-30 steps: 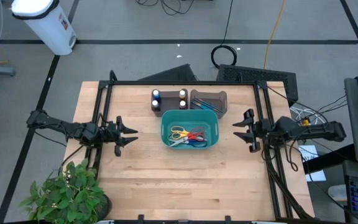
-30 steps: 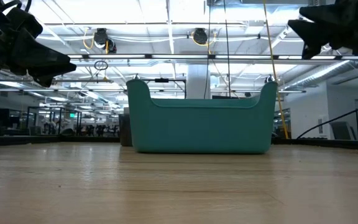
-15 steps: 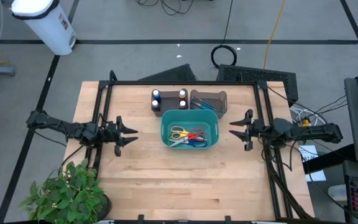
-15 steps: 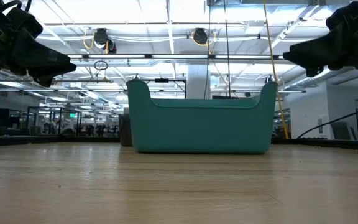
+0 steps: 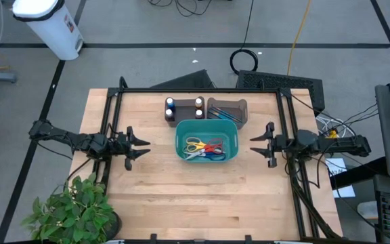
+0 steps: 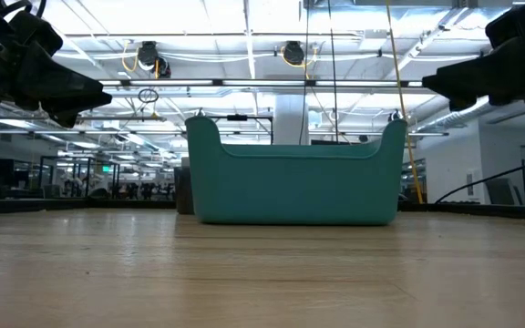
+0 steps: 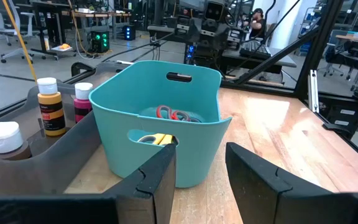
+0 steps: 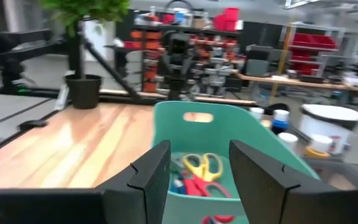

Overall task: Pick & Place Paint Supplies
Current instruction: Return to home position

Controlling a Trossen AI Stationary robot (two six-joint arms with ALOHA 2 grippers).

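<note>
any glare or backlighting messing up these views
Low view: bright ceiling lights behind turn the left gripper and right gripper into dark silhouettes, though the teal bin reads fine. Left wrist view: a pale glare patch on the wooden table beyond the bin. High view: even light, no glare.

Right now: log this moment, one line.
left gripper open, empty | right gripper open, empty | teal bin between them | paint bottles in black bin

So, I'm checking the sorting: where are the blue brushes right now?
In the high view, the blue brushes lie in the right dark bin, just behind the teal bin and right of the bottles.
</note>
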